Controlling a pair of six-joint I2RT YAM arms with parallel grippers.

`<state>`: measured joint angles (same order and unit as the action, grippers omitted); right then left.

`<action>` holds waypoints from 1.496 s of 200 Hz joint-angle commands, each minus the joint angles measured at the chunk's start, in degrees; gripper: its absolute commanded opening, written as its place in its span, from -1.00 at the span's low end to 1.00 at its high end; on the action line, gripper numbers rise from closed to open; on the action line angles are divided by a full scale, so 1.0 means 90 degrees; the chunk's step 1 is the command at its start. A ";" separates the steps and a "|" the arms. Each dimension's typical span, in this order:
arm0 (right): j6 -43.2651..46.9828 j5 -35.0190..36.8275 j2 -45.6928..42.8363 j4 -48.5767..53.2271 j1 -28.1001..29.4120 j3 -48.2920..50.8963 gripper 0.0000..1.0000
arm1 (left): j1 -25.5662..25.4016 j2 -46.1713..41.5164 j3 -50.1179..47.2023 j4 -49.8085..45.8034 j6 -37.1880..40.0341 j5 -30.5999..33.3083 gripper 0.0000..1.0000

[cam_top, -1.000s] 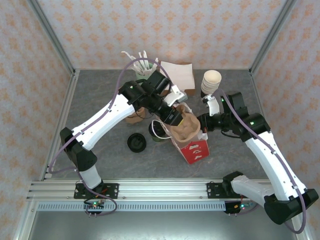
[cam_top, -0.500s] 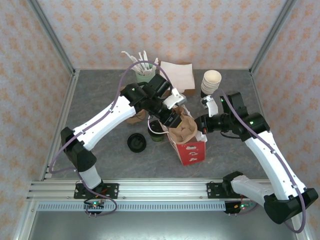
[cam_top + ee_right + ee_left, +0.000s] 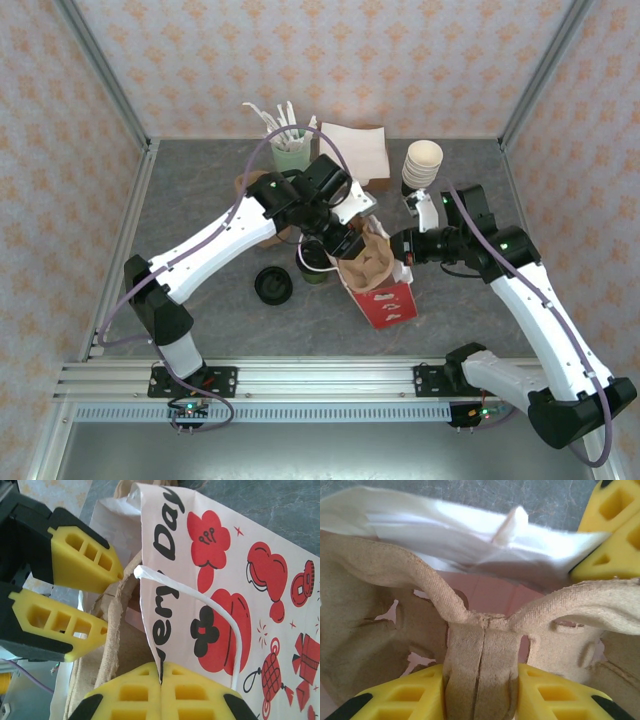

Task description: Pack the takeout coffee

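Since a second ago your left arm has drawn its elbow slightly away from the back wall. The brown moulded-pulp cup carrier (image 3: 372, 258) now sits lower in the mouth of the red-and-white printed paper bag (image 3: 392, 300). Your left gripper (image 3: 481, 672) is clenched on that carrier's central ridge. Your right gripper (image 3: 161, 680) is pinched flat on the bag's rim.

The small dark green paper coffee cup (image 3: 311, 264) stands upright on the grey table (image 3: 180, 190), just beside the bag's left face and partly under your left wrist. It is apart from the loose flat black round lid (image 3: 272, 285). Your left gripper is much the nearer, so expect a sideways approach across the cup's vertical axis.
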<state>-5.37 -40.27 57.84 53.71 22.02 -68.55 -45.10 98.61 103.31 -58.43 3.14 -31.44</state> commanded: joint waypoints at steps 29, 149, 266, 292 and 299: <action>-0.0618 0.0156 -0.0179 -0.0245 -0.0124 -0.0029 -0.87 | -0.0095 -0.0196 -0.0169 0.0262 0.0147 0.0571 -0.29; -0.1606 -0.0079 -0.0545 -0.1021 -0.0143 0.0652 -0.91 | -0.0684 0.0339 0.0499 -0.0132 0.0522 0.1498 -0.29; -0.1889 -0.0090 -0.0849 -0.1057 -0.0273 0.0976 -0.91 | -0.1012 0.1013 0.1050 -0.0825 0.0996 0.1801 -0.29; -0.1959 0.0001 -0.0929 -0.1016 -0.0309 0.1015 -0.90 | -0.1049 0.1123 0.1128 -0.0958 0.1106 0.1882 -0.29; -0.1979 0.0042 -0.0962 -0.1007 -0.0308 0.1025 -0.90 | -0.1044 0.1118 0.1115 -0.0949 0.1123 0.1880 -0.29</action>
<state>-21.74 -38.98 50.92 46.37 19.44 -59.70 -53.67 107.39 111.94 -64.60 11.05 -16.10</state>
